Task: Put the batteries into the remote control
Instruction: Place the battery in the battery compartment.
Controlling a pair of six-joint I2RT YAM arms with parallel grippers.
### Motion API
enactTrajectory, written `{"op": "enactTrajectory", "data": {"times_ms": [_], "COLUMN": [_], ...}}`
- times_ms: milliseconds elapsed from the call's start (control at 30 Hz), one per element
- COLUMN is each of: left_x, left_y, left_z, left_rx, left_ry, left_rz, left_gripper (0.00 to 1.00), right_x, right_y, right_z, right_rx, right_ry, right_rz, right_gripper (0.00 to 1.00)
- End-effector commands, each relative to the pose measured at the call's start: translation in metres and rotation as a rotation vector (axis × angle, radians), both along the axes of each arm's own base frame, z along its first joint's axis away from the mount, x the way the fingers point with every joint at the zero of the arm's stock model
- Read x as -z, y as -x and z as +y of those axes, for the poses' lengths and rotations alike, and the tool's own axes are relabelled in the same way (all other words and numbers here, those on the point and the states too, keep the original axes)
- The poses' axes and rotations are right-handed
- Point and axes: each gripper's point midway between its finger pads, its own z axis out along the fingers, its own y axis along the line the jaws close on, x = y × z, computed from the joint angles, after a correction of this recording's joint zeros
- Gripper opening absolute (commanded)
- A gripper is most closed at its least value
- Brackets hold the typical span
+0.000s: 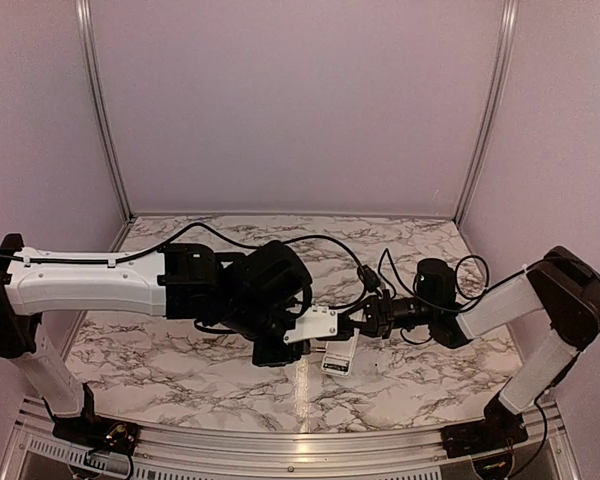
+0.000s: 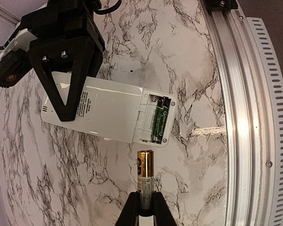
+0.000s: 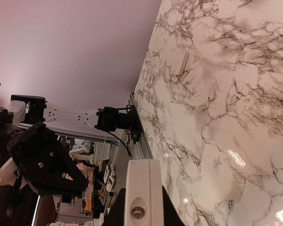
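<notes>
Gold-and-black cylindrical battery (image 2: 145, 170) poised for loading
The left claw (image 2: 145, 202) clamps it facing the open bay (image 2: 150, 120) of the flat white plastic remote control (image 2: 108, 110), which the right claw (image 3: 142, 212) pinches steady over the table (image 1: 180, 355), toward its near edge.

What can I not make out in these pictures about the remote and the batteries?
1. Remote button side: turned away in the left wrist view; only its back shows.
2. Marks inside the bay: too small, left wrist view.
3. Battery, gripped end: mostly hidden by the left pincer.
4. Top view: the left arm hides most of the battery.
5. Right wrist view: remote end-on, bay unseen.
</notes>
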Motion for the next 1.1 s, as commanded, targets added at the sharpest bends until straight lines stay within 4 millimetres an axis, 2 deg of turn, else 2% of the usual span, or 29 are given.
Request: {"op": "enactTrajectory", "data": {"times_ms": [0, 400, 1067], "left_x": [0.005, 0.027, 0.037], "left_y": [0.000, 0.000, 0.002], "left_z": [-0.003, -0.015, -0.015], "left_rx": [0.013, 0.022, 0.027], "left_ry": [-0.053, -0.121, -0.151], "left_rz": [-0.042, -0.076, -0.080], "left_gripper": [0.00, 0.00, 0.00], "right_x": [-0.016, -0.018, -0.024], "right_y": [-0.007, -0.003, 0.000], "right_z": [0.011, 0.021, 0.033], "right_rx": [0.003, -0.018, -0.042], "right_ry": [-0.056, -0.093, -0.109], "right_rz": [-0.033, -0.011, -0.017], "right_gripper": [0.00, 0.00, 0.00]}}
